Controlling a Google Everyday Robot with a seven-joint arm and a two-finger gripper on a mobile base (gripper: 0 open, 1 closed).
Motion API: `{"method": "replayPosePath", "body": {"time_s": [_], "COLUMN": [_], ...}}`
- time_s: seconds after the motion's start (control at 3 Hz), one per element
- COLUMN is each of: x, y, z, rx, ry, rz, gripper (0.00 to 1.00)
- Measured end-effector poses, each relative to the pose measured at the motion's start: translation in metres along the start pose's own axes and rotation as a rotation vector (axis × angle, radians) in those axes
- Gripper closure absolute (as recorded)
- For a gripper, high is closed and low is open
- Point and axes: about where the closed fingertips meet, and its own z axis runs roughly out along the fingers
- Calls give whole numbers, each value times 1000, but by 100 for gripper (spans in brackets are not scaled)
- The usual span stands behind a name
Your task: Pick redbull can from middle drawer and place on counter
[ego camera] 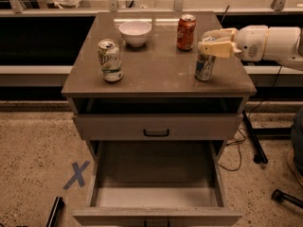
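The redbull can, slim and blue-and-silver, stands on the right side of the counter, its base on or just above the surface. My gripper reaches in from the right on a white arm and is opening around the can's top; the fingers hide the can's lid. The middle drawer is pulled out wide below the counter, and its dark interior shows nothing inside.
A white-and-green can stands at the counter's left, a white bowl at the back, and a red-orange soda can just behind the redbull can. A shut drawer front with a black handle sits above the open one. A blue tape X marks the floor on the left.
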Motion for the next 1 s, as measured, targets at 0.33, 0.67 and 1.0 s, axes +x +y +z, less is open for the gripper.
{"method": "replayPosePath", "body": {"time_s": [0.33, 0.67, 1.0], "x": [-1, -1, -1], "y": [1, 2, 2], "z": [3, 5, 5], "rx": [-4, -8, -8], "ry": [1, 0, 0], "rz": [-2, -2, -2], "gripper": [11, 0, 0]}}
